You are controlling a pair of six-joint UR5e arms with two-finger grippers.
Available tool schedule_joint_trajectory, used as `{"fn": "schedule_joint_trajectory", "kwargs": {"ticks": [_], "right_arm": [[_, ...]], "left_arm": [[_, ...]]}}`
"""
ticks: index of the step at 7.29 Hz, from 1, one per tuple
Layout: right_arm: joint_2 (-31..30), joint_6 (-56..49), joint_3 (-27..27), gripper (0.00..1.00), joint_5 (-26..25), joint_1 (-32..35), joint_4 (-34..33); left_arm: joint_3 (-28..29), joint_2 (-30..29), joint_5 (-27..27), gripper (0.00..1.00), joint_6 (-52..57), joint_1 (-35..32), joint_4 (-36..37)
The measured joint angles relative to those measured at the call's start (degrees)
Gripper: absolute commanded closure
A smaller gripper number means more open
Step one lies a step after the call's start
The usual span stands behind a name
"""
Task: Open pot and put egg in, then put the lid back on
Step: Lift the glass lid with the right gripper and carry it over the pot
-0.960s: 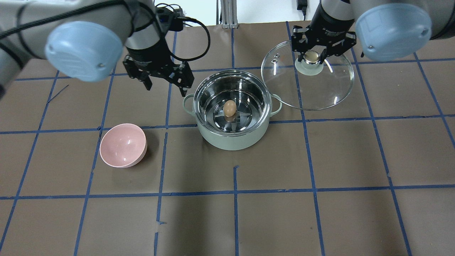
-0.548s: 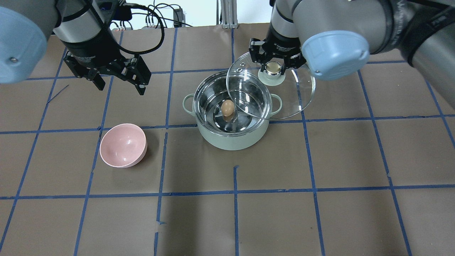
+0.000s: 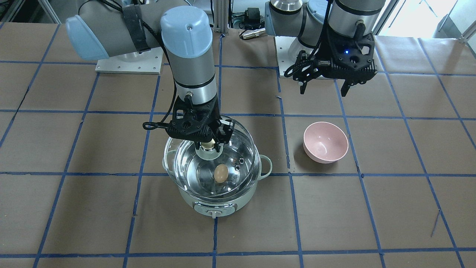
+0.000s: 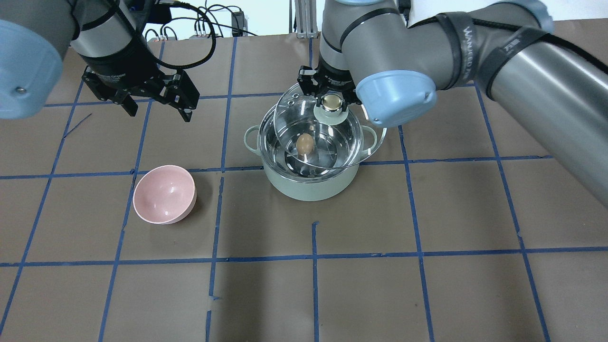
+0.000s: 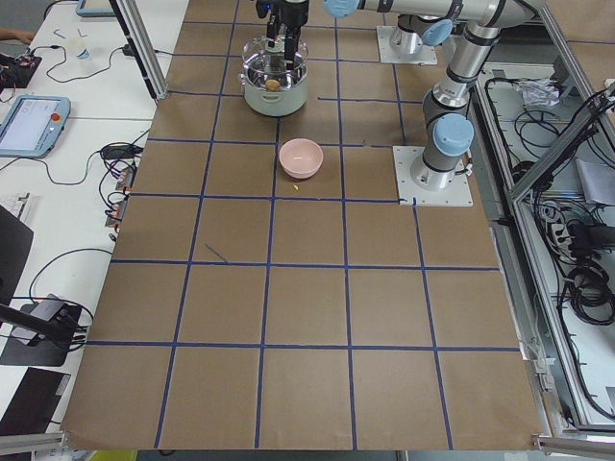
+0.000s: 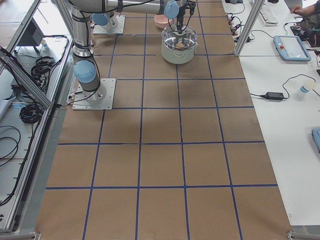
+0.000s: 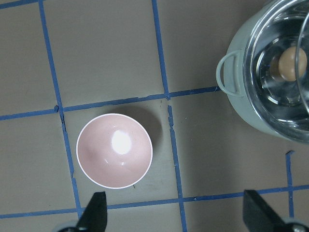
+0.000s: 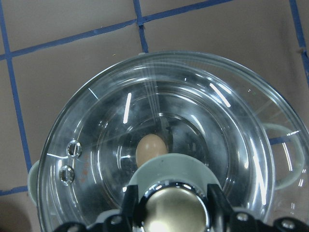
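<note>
The mint-green pot (image 4: pixel 308 185) stands at mid-table with the brown egg (image 4: pixel 305 143) on its steel floor. My right gripper (image 4: pixel 332 100) is shut on the beige knob of the clear glass lid (image 4: pixel 290 111) and holds the lid just above the pot, almost centred over it. The pot (image 3: pixel 215 208), egg (image 3: pixel 221 173) and lid (image 3: pixel 245 143) also show in the front view, and the egg (image 8: pixel 150 149) shows through the glass in the right wrist view. My left gripper (image 4: pixel 156 110) is open and empty, up to the pot's left, above the pink bowl (image 7: pixel 114 151).
The pink bowl (image 4: pixel 164 194) sits empty, left of the pot and nearer the front. Blue tape lines cross the brown table cover. The robot bases stand at the far side in the front view.
My right gripper has carried the lid left, from beside the pot to over it. My left gripper has pulled away from the pot toward the left.
</note>
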Motion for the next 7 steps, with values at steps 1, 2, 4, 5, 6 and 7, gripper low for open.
{"fn": "schedule_joint_trajectory", "kwargs": {"ticks": [1,2,4,5,6,7], "right_arm": [[1.1,1.2,-0.1,0.66,0.0,1.0,-1.5],[2.0,1.9,-0.2,0.66,-0.1,1.6,-2.8],[2.7,1.9,-0.5,0.66,-0.4,1.9,-3.7],[2.9,1.3,-0.5,0.66,-0.6,1.9,-3.8],[3.0,0.8,-0.4,0.66,-0.7,1.9,-3.9],[3.0,0.4,-0.2,0.66,-0.7,1.9,-3.9]], "left_arm": [[0.0,0.2,0.0,0.0,-0.2,0.0,0.0],[0.0,0.2,-0.1,0.0,-0.2,0.0,0.0],[0.0,0.6,0.1,0.0,-0.2,0.2,-0.2],[0.0,0.7,0.2,0.0,-0.2,0.4,-0.4],[0.0,0.8,0.2,0.0,-0.2,0.4,-0.5],[0.0,0.8,0.2,0.0,-0.2,0.4,-0.5]]}}
